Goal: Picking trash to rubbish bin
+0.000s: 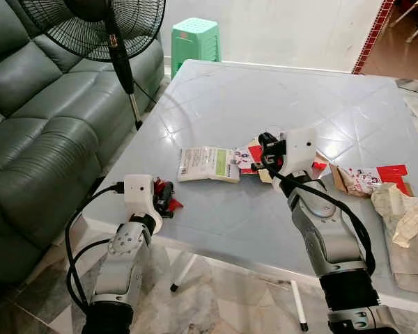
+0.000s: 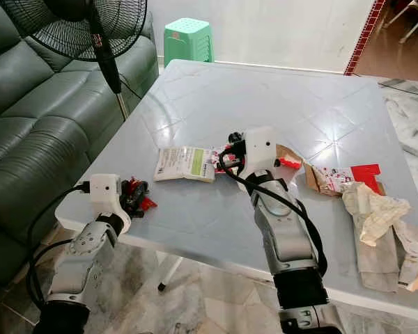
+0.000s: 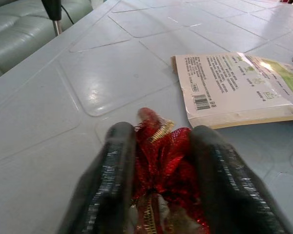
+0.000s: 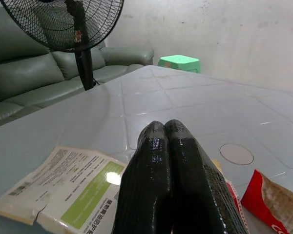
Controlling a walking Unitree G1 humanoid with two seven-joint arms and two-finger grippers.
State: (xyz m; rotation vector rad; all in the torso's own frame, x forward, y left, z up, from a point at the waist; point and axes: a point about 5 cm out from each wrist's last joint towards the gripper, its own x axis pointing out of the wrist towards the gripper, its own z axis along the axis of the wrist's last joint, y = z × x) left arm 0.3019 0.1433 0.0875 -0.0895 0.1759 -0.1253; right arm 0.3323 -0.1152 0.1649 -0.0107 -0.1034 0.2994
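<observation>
The left gripper (image 3: 158, 165) sits at the near left edge of the pale grey-blue tiled-pattern table (image 1: 279, 97), with its two black fingers (image 3: 112, 175) closed around a crumpled red foil wrapper with gold trim (image 3: 161, 156). The wrapper is squeezed between the fingers and rests against the table surface.

The right gripper (image 4: 166, 146) is positioned over the middle of the table, above the litter there. Its two black fingers (image 4: 183, 165) are pressed flat together, and nothing can be seen between them.

A flat white and green printed paper packet (image 1: 209, 164) lies between the two grippers, near the table centre. Red and white torn packaging (image 1: 249, 158) lies just beside it, under the right gripper. More red and white wrappers (image 1: 369, 178) and crumpled beige paper (image 1: 404, 216) lie towards the right edge.

A black standing fan (image 1: 101, 24), a dark green leather sofa (image 1: 35, 132) and a green plastic stool (image 1: 195, 38) stand beyond the table's left and far edges.
</observation>
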